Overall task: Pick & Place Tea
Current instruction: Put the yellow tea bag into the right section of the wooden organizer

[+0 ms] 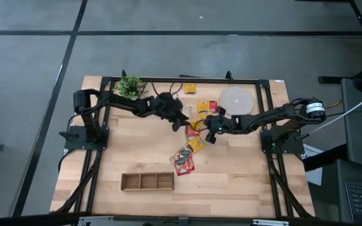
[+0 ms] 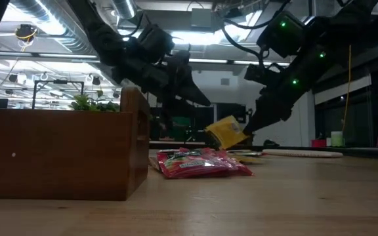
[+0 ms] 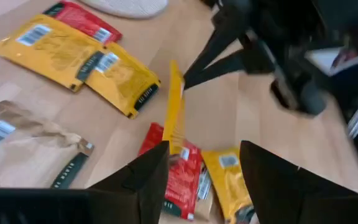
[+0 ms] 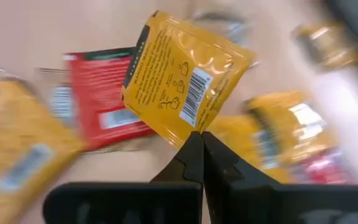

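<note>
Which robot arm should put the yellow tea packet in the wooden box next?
Probably the left arm. The right gripper is shut on the yellow square paper tea sachet, lifted off the table. The left gripper is open and empty. The long wooden three-compartment tray waits nearby.

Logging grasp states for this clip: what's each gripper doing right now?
Left gripper: open, empty, above the sachets.
Right gripper: closed on a yellow tea sachet, lifted off the table.
</note>
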